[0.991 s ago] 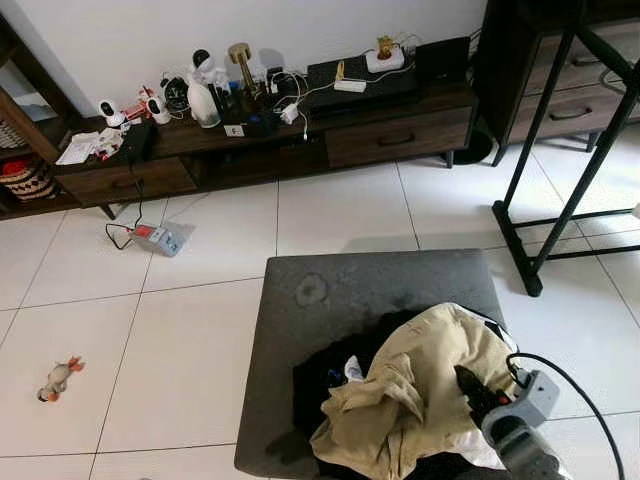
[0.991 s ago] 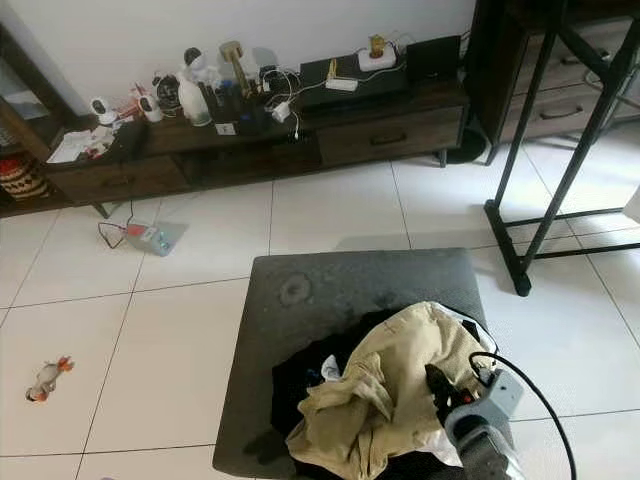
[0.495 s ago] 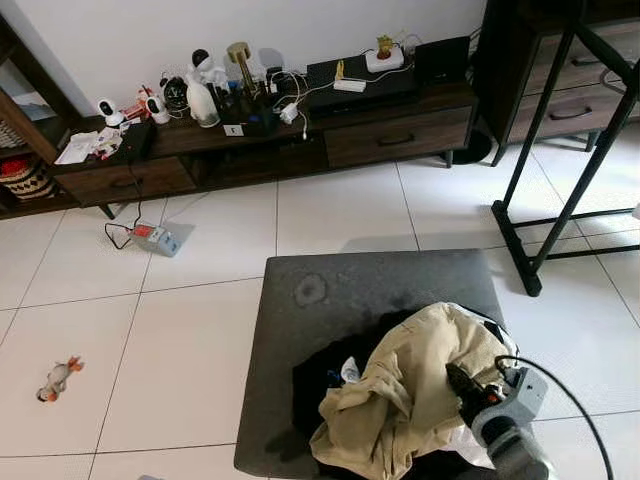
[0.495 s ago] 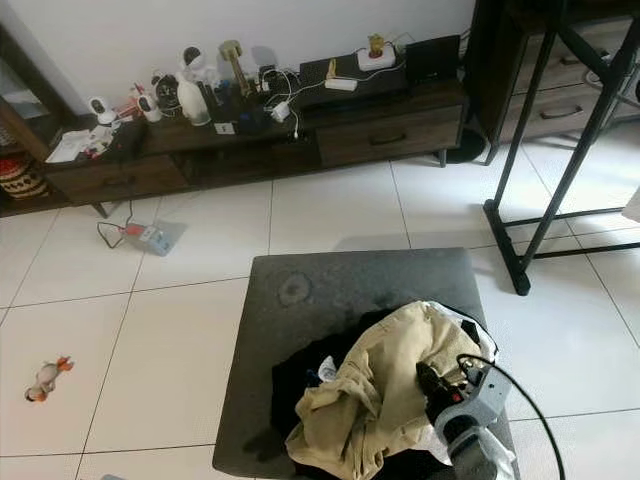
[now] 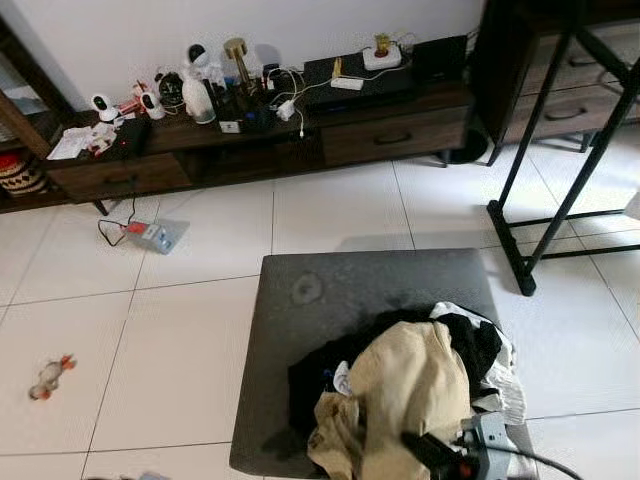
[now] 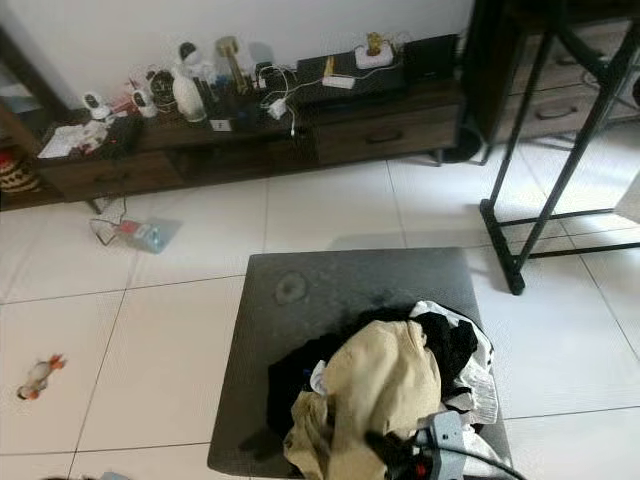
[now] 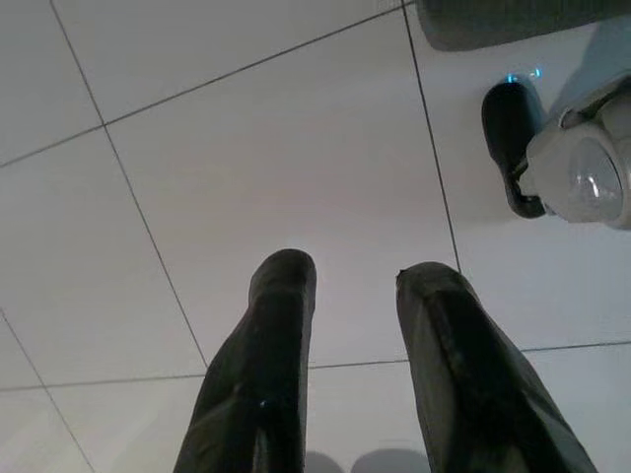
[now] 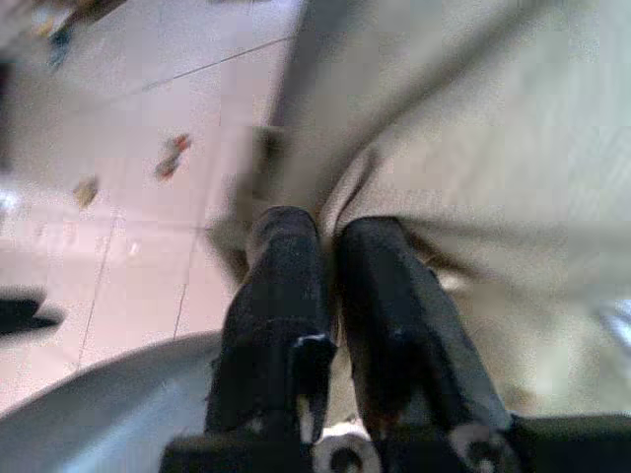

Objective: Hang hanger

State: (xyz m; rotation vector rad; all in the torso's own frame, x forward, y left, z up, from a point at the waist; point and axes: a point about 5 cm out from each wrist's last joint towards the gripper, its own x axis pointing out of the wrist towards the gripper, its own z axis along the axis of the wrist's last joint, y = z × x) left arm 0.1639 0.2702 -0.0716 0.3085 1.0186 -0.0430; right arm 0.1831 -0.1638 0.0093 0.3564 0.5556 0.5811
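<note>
Grey ottoman [image 5: 330, 290] | tan garment [image 5: 410, 385] heaped | right end effector [image 8: 325, 246] pinching it

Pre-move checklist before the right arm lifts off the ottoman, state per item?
1. Right gripper closed on the beige garment: ok, jaws look pinched on a fold in the wrist view, though blurred.
2. Hanger located: not ok, none can be made out in the clothes pile.
3. Black rack standing to the right of the ottoman: ok.
4. Left gripper free: ok, jaws apart over bare floor tiles.
5. Garment clear of the black clothes beneath: cannot tell.
</note>
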